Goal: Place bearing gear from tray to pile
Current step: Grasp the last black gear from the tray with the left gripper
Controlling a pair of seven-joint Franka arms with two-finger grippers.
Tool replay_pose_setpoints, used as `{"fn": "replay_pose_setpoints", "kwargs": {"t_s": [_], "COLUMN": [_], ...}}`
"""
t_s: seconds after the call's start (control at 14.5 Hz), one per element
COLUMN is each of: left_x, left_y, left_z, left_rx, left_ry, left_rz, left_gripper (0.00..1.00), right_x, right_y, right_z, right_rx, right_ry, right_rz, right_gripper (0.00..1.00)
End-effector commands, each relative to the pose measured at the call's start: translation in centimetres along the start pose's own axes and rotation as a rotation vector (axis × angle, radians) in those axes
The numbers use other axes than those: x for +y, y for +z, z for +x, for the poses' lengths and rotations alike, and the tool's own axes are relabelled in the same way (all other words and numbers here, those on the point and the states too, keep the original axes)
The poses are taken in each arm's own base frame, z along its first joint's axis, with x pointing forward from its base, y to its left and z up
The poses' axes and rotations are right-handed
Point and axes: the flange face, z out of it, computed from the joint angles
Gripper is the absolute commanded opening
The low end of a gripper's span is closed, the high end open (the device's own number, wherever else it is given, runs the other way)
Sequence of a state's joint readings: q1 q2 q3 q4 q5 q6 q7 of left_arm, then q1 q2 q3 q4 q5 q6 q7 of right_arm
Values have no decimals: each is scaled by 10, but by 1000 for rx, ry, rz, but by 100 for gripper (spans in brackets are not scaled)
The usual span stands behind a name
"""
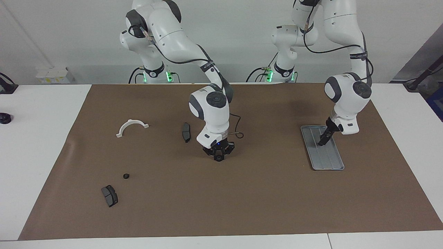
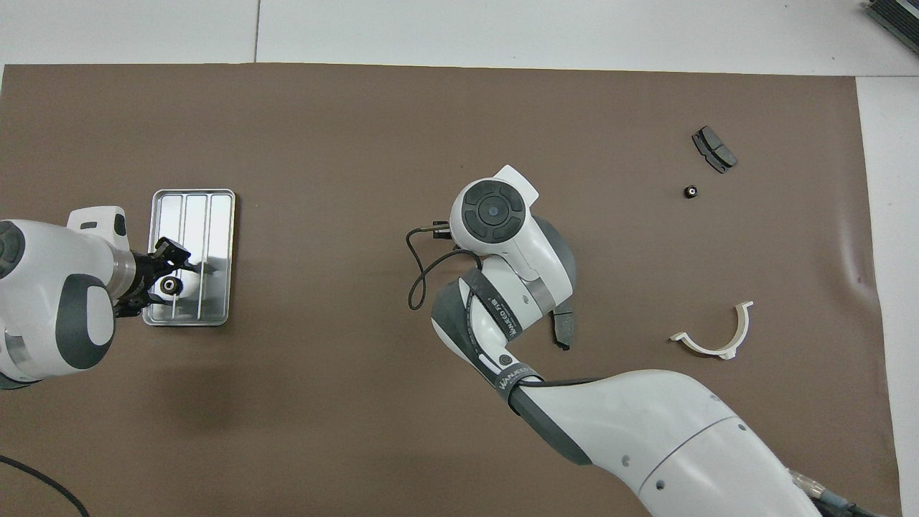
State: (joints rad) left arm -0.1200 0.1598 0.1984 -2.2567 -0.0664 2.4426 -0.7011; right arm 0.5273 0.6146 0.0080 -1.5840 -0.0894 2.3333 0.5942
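The silver-grey tray (image 1: pixel 328 158) (image 2: pixel 215 215) lies toward the left arm's end of the table. A small black bearing gear (image 2: pixel 170 286) sits in the tray's end nearer the robots. My left gripper (image 1: pixel 323 141) (image 2: pixel 166 280) is down in the tray, open, with a finger on each side of that gear. At mid-table my right gripper (image 1: pixel 218 157) points down at the mat, shut on a second small black bearing gear (image 1: pixel 218 158). The right wrist hides that gripper in the overhead view. A third gear (image 1: pixel 126 176) (image 2: pixel 690 192) lies on the mat toward the right arm's end.
A dark brake pad (image 1: pixel 109 195) (image 2: pixel 714 149) lies beside the third gear. Another brake pad (image 1: pixel 186 132) (image 2: pixel 562 329) lies close to the right gripper. A white half-ring clamp (image 1: pixel 132 126) (image 2: pixel 714 334) rests nearer the robots at the right arm's end.
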Motion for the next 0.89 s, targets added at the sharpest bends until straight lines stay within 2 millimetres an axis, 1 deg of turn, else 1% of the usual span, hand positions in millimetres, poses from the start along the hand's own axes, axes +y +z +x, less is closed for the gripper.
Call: {"fn": "replay_pose_setpoints", "kwargs": {"t_s": [0.0, 0.14, 0.21, 0.28, 0.34, 0.41, 0.55, 0.69, 0.83], "left_x": [-3, 2, 7, 13, 22, 36, 61, 88, 113], "left_y": [-2, -9, -17, -30, -52, -77, -125, -161, -191], "left_z": [-7, -3, 0, 5, 12, 16, 18, 2, -21], "left_rx": [19, 41, 47, 48, 43, 46, 43, 43, 29], "left_ry": [2, 41, 57, 68, 77, 94, 118, 161, 206], "left_rz": [-8, 11, 23, 33, 46, 54, 61, 61, 62], "left_gripper": [0, 0, 0, 0, 0, 0, 0, 0, 0], "right_x": [43, 85, 110, 135, 158, 184, 233, 274, 299], "right_y": [-9, -9, -9, -5, -3, -2, 3, 5, 5], "right_z": [33, 59, 69, 78, 85, 92, 101, 107, 110], "right_rx": [22, 25, 26, 24, 22, 21, 15, 10, 11], "right_ry": [56, 47, 41, 37, 32, 28, 17, -12, -28], "right_rz": [-12, -12, -18, -25, -31, -38, -50, -59, -64], "right_gripper": [7, 6, 6, 6, 6, 7, 7, 7, 7]}}
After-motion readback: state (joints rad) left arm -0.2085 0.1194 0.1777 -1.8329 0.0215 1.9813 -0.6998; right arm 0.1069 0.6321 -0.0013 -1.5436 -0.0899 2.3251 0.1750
